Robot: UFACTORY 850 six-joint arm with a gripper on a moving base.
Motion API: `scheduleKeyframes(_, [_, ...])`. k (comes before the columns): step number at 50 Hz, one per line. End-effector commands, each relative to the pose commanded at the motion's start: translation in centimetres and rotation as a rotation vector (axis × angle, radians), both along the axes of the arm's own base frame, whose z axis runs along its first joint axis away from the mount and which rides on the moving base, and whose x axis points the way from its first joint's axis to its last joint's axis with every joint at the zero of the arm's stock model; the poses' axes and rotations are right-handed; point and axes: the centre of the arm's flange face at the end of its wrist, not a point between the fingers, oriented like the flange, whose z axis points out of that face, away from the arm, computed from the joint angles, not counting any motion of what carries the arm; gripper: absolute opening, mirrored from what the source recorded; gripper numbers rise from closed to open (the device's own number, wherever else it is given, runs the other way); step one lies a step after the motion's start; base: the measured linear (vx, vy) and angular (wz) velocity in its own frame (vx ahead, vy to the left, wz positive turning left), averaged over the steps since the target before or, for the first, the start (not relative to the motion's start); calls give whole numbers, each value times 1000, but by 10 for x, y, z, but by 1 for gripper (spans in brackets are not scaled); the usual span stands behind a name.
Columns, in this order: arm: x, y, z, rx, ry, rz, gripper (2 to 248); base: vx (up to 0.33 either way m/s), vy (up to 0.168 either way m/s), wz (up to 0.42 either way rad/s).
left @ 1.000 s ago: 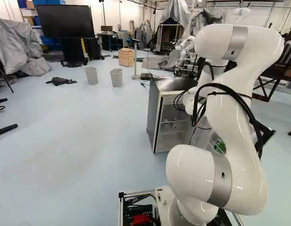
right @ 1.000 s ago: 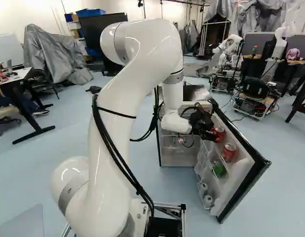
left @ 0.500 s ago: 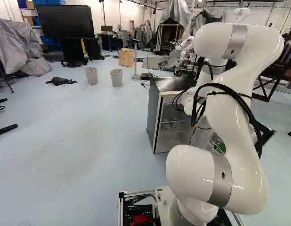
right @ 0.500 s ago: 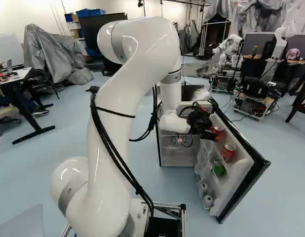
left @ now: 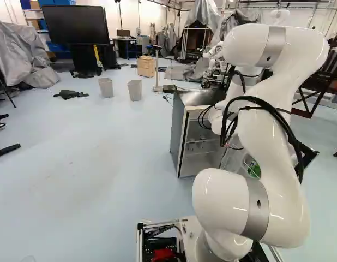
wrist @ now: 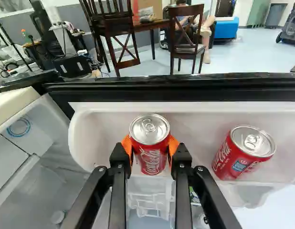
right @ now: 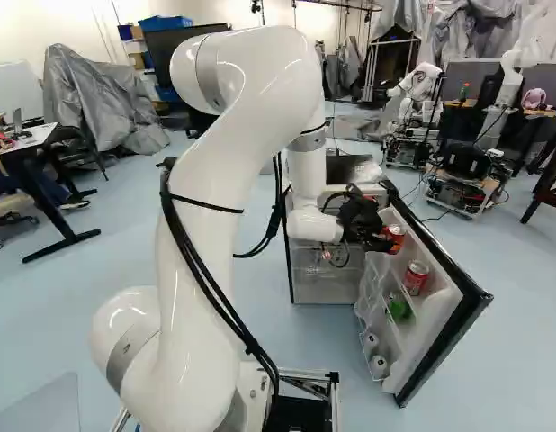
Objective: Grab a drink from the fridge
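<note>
The rounded white arm (left: pixel 269 158) has grey bands (left: pixel 257 210) and black cables (right: pixel 252 346).

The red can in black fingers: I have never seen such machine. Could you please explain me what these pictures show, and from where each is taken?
The machine is a white robot arm on a moving base. Two pictures look past it from behind, left and right. The third comes from a camera on its wrist, looking along the black gripper. The gripper holds a red drink can, one orange pad on each side. That can is at the shelf of an open fridge door; another red can is in the same shelf. Something green sits lower in the door.
</note>
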Motion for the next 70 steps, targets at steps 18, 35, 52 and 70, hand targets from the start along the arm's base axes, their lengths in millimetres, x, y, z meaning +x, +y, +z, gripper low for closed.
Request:
scheduleKeyframes(18, [-3, 9, 4, -36, -4, 12, 94, 0, 0, 0])
scheduleKeyframes(35, [-7, 23, 9, -65, -4, 37, 94, 0, 0, 0])
scheduleKeyframes(52, [-11, 43, 14, -86, 3, 111, 94, 0, 0, 0])
scheduleKeyframes(70, [-18, 70, 18, -91, 20, 266, 94, 0, 0, 0])
